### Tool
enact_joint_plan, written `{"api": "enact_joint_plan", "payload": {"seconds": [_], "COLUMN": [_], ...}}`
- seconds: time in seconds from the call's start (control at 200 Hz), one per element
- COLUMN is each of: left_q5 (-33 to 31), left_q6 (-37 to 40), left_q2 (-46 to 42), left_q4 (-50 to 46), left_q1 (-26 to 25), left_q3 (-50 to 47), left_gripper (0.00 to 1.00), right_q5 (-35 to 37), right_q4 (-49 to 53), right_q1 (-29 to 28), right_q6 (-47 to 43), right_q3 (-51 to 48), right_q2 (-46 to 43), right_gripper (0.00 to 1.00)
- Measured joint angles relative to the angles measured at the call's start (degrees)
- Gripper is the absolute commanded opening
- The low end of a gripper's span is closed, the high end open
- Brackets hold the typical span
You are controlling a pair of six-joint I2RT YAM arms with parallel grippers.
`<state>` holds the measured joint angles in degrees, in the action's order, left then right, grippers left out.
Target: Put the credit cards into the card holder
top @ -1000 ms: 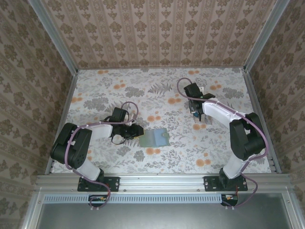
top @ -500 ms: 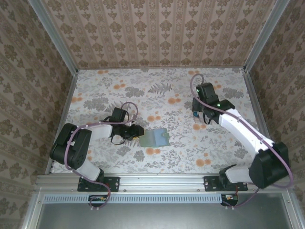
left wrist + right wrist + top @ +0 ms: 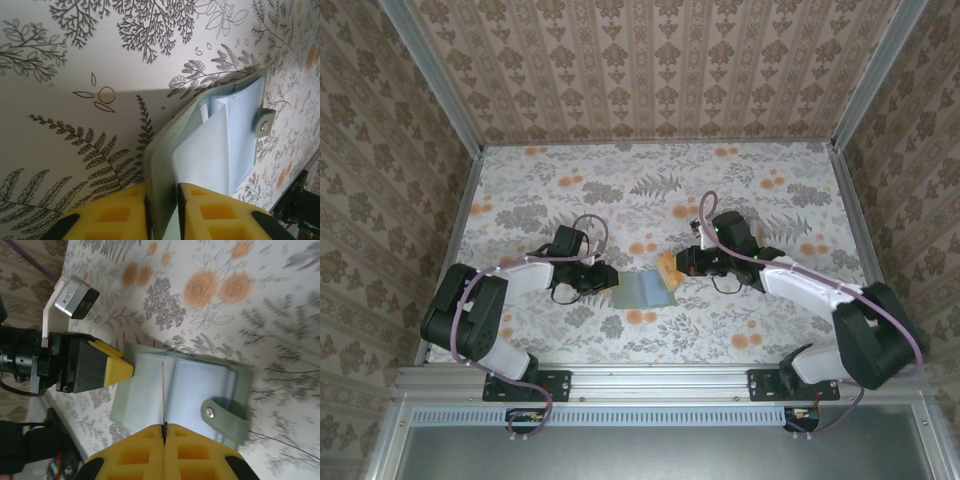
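My left hand (image 3: pixel 612 280) lies low on the bench (image 3: pixel 520 200), left of the frame's centre, its tips touching the left edge of the card holder (image 3: pixel 642 292). The holder lies opened, pale blue-green, just below the centre. My right hand (image 3: pixel 682 264) points in from the right, its arm running back to the lower right corner. An orange-tan card (image 3: pixel 668 268) sits at its tips, tilted, over the holder's upper right corner. Whether the card touches the holder I cannot tell. The bench carries a print of grey ferns and orange flowers, and patterned walls (image 3: pixel 650 60) stand on three sides.
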<state>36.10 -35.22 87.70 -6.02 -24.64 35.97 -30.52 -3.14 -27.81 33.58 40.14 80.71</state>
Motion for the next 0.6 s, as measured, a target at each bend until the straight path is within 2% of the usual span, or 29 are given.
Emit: {"api": "enact_joint_plan", "payload": {"seconds": [0.29, 0.6], "left_q5": [-0.96, -1.05], "left_q6": [0.59, 1.01], "left_q2": [1.88, 2.86], "left_q4": [-0.02, 0.00], "left_q1": [0.00, 0.13], "left_q3": [0.07, 0.35], "left_gripper": [0.11, 0.07], "right_q5": [-7.69, -9.42], "right_q4": [-15.21, -22.64], "right_q1": [-2.12, -2.25], "right_q6": [6.27, 9.79], "right_q3": [-2.84, -2.89], "right_q2": [13.64, 19.08], "right_gripper": [0.00, 0.00]}}
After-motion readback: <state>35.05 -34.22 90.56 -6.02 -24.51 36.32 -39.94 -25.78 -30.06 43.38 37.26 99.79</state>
